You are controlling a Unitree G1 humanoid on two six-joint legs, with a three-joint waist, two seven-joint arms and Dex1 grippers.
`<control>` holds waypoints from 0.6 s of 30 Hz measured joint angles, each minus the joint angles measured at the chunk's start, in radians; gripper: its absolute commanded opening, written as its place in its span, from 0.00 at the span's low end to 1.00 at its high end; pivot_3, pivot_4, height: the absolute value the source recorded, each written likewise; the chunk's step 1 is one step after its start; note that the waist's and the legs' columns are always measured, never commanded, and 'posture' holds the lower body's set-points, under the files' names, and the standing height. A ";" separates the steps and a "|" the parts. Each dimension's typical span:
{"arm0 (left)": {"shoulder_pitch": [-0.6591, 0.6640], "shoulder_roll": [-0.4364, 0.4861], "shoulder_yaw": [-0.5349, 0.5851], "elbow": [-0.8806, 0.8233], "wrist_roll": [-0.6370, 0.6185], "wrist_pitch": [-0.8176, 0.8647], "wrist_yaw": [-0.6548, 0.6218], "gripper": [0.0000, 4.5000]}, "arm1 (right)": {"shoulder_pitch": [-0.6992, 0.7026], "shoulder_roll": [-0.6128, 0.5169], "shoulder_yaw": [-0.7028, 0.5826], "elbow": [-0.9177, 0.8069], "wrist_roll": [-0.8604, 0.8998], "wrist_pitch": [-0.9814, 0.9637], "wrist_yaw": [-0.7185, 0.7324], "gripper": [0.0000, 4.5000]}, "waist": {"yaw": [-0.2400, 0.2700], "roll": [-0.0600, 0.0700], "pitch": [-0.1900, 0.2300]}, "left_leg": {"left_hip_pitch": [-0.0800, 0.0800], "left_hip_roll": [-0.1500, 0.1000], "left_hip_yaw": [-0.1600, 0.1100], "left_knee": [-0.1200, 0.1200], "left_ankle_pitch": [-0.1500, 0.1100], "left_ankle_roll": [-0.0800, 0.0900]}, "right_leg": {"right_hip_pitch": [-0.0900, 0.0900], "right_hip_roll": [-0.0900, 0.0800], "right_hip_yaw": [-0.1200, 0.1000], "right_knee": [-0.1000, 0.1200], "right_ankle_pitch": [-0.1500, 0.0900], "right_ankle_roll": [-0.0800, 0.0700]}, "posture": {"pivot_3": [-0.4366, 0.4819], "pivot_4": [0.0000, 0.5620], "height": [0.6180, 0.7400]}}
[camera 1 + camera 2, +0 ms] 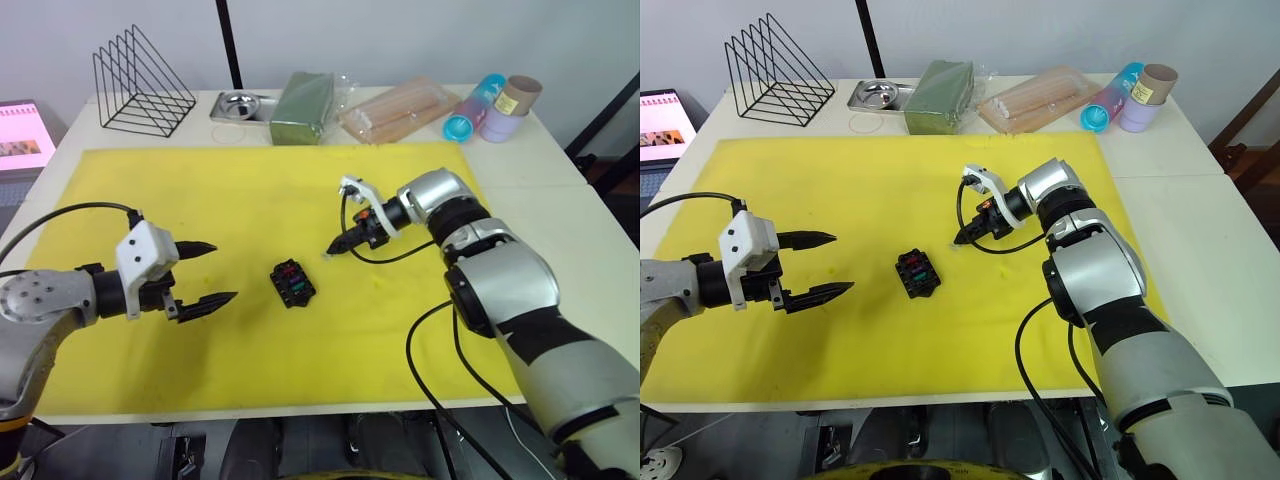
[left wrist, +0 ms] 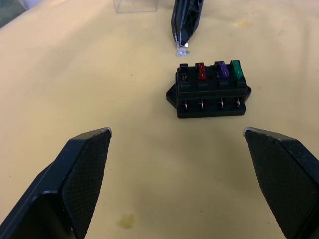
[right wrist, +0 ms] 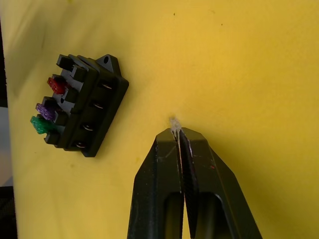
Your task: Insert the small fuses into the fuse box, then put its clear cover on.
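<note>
The fuse box (image 1: pixel 292 283) lies mid-mat on the yellow mat (image 1: pixel 250 190). A red fuse (image 2: pixel 201 70), a purple one (image 2: pixel 221 69) and a green one (image 2: pixel 236 69) stand in its row of slots; the end slot beside the red one holds none. My right gripper (image 1: pixel 333 251) is just right of the box, low over the mat and shut on the tiny greyish fuse (image 3: pixel 174 122) at its tips. Open and holding nothing, my left gripper (image 1: pixel 222 271) hovers left of the box. A clear plastic piece, likely the clear cover (image 2: pixel 135 5), sits beyond the right gripper.
Along the table's back edge stand a black wire rack (image 1: pixel 140 85), a metal tray (image 1: pixel 237 105), a green packet (image 1: pixel 302 105), a clear bag of sticks (image 1: pixel 400 110) and lying cups (image 1: pixel 495 105). A lit screen (image 1: pixel 22 135) sits at the far left.
</note>
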 measured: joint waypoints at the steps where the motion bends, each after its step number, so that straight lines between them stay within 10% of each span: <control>1: 0.000 -0.001 0.000 0.000 0.000 0.000 0.001 1.00 | 0.000 -0.005 -0.001 0.000 0.001 0.012 0.004 0.00 | 0.000 0.000 0.000 | 0.000 0.000 0.000 0.000 0.000 0.000 | 0.000 0.000 0.000 0.000 0.000 0.000 | 0.48 0.27 1.00; 9: 0.025 -0.008 0.000 -0.001 0.000 0.000 0.010 1.00 | 0.002 -0.098 -0.007 -0.104 0.048 0.271 0.082 0.00 | 0.002 0.000 0.000 | 0.000 0.000 0.000 0.000 0.000 0.000 | 0.000 0.000 0.000 0.000 0.000 0.000 | 0.48 0.27 1.00; 18: 0.021 -0.020 -0.012 -0.001 0.001 -0.004 0.011 1.00 | 0.261 -0.244 0.042 -0.694 0.250 0.759 0.045 0.00 | 0.004 0.000 0.000 | 0.000 0.000 -0.001 0.000 0.000 0.000 | 0.000 0.000 0.000 0.000 0.000 0.000 | 0.48 0.27 1.00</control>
